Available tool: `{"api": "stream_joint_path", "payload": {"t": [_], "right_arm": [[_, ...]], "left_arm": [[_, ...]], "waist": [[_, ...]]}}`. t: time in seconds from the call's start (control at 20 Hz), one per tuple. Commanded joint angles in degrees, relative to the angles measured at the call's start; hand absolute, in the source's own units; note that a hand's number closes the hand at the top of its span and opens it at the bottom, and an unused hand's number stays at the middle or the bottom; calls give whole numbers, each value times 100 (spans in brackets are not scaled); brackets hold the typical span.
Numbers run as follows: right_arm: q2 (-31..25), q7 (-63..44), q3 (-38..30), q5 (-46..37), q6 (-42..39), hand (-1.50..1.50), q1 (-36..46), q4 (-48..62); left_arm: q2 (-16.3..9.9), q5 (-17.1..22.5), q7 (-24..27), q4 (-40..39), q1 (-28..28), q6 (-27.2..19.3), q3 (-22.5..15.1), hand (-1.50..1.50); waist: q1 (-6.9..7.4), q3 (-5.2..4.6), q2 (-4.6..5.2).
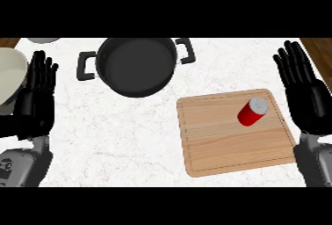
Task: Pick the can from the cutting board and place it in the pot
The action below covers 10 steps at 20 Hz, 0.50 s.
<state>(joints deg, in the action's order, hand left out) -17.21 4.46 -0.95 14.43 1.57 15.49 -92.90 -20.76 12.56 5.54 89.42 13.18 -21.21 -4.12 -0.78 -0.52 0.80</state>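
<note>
The right hand is standing open at the right edge of the head view, fingers straight and slightly fanned, pointing toward the far side of the counter, holding nothing. Its grey forearm is coming in from the lower right corner. Just to its left, the cutting board is lying on the white marbled counter, its right edge running close beside the palm and wrist without clearly touching them.

The can is sitting on the far right part of the board, red with a silver top, tilted in the view so that its top is leaning up and to the right. It is resting near the right hand, level with the palm, with a strip of bare board showing between the two.

Farther out, up and to the left of the board, the pot is standing on the counter, dark and round, with a handle on each side and nothing visible inside it. It is lying well apart from the can, with open counter between board and pot.

The left hand is resting open at the left edge, fingers straight and up, far from the can. Behind it, a pale rounded bowl is showing, partly cut off by the edge.
</note>
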Motion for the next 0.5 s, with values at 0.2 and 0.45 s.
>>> {"api": "stream_joint_path", "payload": {"t": [0.2, 0.45], "right_arm": [[-47, -1626, 309, -1216, 1312, 150, -395, 569], [-597, -944, -211, -3263, 3323, -150, -587, 522]], "left_arm": [[-56, 53, -850, -619, -651, 1032, -1014, 0], [90, 182, -1071, -826, -958, 1273, -1314, 0]], "waist": [[-45, 19, -27], [-298, 2, -68]]}}
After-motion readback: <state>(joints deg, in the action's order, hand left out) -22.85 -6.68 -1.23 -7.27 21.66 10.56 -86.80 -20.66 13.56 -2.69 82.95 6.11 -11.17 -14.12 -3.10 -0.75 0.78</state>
